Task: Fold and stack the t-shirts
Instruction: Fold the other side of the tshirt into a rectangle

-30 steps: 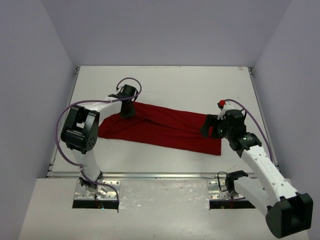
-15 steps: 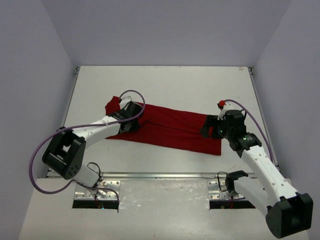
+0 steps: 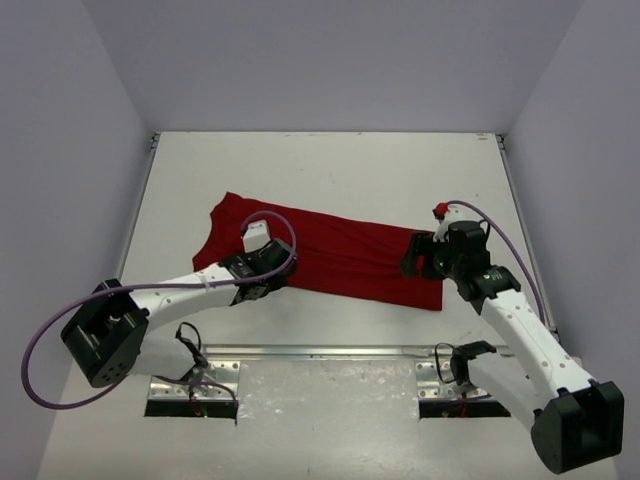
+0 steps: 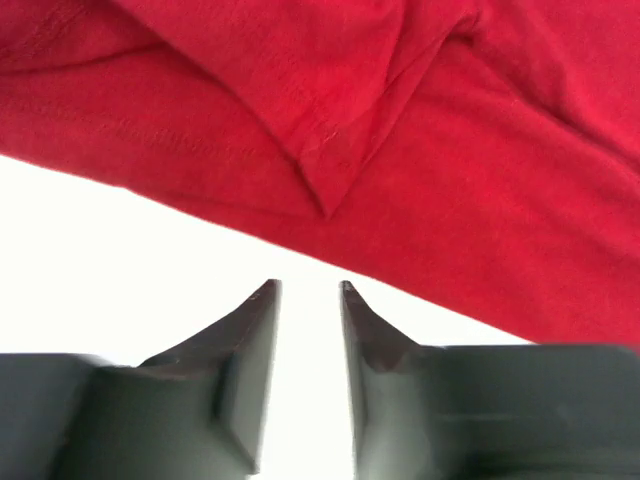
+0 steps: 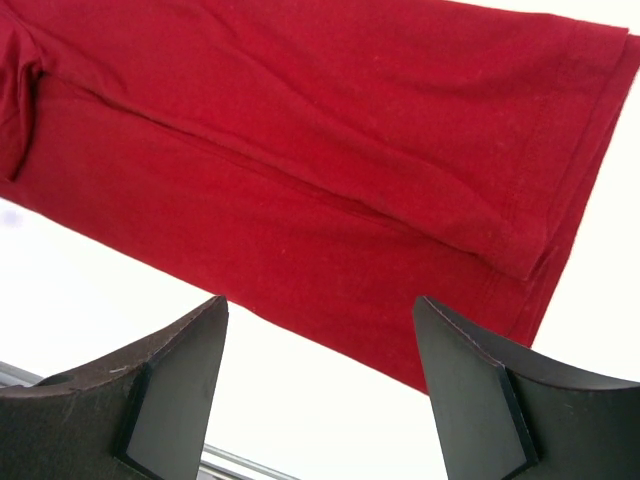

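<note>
The dark red t-shirt lies flat across the table as a long band folded lengthwise, with a pointed fold near its front hem. My left gripper sits low at the shirt's near edge. In the left wrist view it is open by a narrow gap, with bare table between the fingers and the hem just beyond the tips. My right gripper hovers over the shirt's near right corner. Seen from the right wrist, it is open wide and holds nothing, with the shirt beneath it.
A white table is walled in by pale panels at the left, back and right. A metal rail runs along its near edge, and both arm bases stand in front of it. A purple cable loops over the left wrist.
My left arm swept from the shirt's far left side toward the near edge, then its jaws parted and let go of the cloth. The shirt's left end now lies spread wider. The right arm stayed put.
</note>
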`<state>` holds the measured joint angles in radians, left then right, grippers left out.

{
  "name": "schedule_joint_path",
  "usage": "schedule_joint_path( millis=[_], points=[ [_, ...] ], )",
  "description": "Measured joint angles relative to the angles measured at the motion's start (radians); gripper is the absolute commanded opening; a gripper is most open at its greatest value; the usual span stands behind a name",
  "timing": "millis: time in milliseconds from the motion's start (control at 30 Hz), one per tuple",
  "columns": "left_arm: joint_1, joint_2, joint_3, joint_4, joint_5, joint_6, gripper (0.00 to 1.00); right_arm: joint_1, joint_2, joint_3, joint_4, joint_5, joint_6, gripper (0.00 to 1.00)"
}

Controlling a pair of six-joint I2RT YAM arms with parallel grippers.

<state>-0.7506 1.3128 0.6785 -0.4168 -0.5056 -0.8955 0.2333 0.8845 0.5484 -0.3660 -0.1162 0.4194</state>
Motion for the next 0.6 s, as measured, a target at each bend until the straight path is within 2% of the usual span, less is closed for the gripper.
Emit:
schedule_joint_path(
  millis=[67,100,133,233,267,367,467,533,600],
  points=[
    [-0.011,0.000,-0.001,-0.023,-0.018,-0.020,0.42,0.000,0.015,-0.003,0.010,-0.012,0.001,0.75],
    [-0.016,0.000,0.003,-0.046,-0.041,-0.043,0.59,0.000,0.021,-0.003,0.016,-0.019,0.001,0.75],
    [-0.017,0.000,0.011,-0.073,-0.064,-0.060,0.67,0.006,0.046,-0.004,0.031,-0.028,0.003,0.75],
    [0.008,0.000,0.080,-0.188,-0.160,-0.124,0.74,0.035,0.105,-0.004,0.045,-0.027,0.003,0.75],
    [0.027,0.000,0.110,-0.209,-0.182,-0.132,0.74,0.043,0.116,-0.004,0.045,-0.029,0.003,0.75],
    [0.134,0.011,0.193,-0.193,-0.203,-0.106,0.51,0.053,0.114,-0.012,0.066,-0.042,0.007,0.75],
    [0.246,0.085,0.272,-0.164,-0.211,-0.060,0.33,0.053,0.112,-0.023,0.092,-0.050,0.011,0.75],
    [0.287,0.177,0.339,-0.164,-0.220,-0.027,0.28,0.053,0.114,-0.029,0.101,-0.053,0.011,0.75],
    [0.305,0.278,0.410,-0.188,-0.220,-0.013,0.34,0.053,0.116,-0.034,0.104,-0.056,0.011,0.75]
  ],
)
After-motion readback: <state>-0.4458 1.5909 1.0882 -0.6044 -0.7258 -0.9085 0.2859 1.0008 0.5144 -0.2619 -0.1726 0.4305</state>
